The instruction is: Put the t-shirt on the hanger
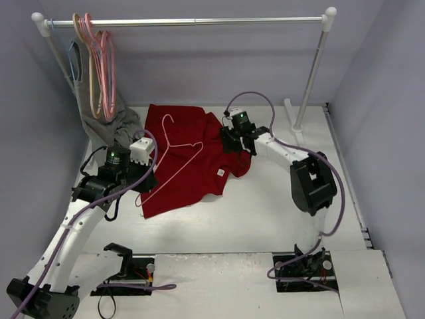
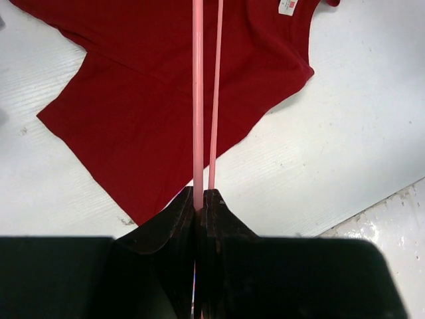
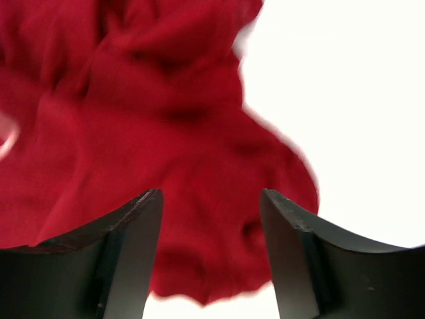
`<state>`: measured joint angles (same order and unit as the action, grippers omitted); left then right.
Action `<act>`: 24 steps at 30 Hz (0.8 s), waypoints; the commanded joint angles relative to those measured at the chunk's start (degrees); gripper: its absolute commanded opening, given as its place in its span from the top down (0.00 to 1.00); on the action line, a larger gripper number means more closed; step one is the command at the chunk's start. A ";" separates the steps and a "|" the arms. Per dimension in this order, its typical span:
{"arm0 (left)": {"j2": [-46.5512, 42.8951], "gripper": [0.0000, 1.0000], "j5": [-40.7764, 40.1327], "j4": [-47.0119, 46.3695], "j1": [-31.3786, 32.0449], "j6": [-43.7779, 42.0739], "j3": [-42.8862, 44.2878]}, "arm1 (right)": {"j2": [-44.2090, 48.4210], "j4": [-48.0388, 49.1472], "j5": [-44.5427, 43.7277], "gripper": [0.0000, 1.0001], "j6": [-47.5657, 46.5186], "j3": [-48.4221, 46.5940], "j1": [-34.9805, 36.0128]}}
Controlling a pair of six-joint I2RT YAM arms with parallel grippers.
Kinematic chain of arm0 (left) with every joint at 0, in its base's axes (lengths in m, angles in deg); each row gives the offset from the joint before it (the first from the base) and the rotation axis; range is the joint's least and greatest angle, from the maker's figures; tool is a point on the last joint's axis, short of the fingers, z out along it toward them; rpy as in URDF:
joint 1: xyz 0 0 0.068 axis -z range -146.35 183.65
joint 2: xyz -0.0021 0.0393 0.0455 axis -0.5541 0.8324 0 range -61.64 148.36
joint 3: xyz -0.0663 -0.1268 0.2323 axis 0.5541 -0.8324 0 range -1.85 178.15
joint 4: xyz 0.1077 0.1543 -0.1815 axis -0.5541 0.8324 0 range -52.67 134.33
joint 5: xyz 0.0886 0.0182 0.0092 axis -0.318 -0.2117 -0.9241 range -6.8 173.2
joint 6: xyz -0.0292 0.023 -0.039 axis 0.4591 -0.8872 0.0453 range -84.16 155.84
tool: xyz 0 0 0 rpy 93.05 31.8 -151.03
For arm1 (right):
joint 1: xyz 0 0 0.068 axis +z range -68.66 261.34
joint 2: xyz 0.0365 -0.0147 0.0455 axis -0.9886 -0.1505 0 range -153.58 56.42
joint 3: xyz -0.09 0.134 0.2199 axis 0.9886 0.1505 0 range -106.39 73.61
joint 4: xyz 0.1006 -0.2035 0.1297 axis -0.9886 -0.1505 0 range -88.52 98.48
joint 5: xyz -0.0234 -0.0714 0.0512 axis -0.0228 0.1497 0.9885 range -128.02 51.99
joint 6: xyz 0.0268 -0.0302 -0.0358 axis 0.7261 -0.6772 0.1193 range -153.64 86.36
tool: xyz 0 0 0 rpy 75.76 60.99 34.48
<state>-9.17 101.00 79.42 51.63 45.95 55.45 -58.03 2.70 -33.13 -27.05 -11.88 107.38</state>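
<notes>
The pale-pink wire hanger (image 2: 197, 100) is clamped by left end effector (image 2: 199, 196); red cloth t-shirt (image 3: 133, 133) beneath parted right end effector (image 3: 211, 199) probably needs gripping.

Main cloth, the t-shirt (image 1: 192, 156): plain deep red, no print. Its neck label (image 1: 220, 173): white, at 4 o'clock on the cloth.
On it, the hanger (image 1: 170, 174): pale pink wire, plain.
Fingers of the left gripper (image 2: 199, 199): matt black. Fingers of the right gripper (image 3: 211, 194): dark grey to black.
Both arms (image 1: 76, 229): white shells, black joints. Small green light (image 1: 113, 158) on the left wrist.
Cables: lilac, some black.
Bare table (image 1: 265, 212): white. Behind it, walls (image 1: 219, 66): pale grey-lilac.
Overhead rail (image 1: 199, 21): silver, white end caps.
At 10 o'clock: hung hangers (image 1: 99, 60) pink and tan, one bluish; garment (image 1: 123, 126) grey.
</notes>
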 commanded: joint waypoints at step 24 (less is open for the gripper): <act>0.18 1.00 2.85 -4.38 4.70 -0.27 0.71 | 11.19 4.28 -13.94 0.62 4.40 22.65 5.86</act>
<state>-8.87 102.88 79.00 55.78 45.91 55.45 -46.73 4.51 -44.78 -22.60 11.90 113.61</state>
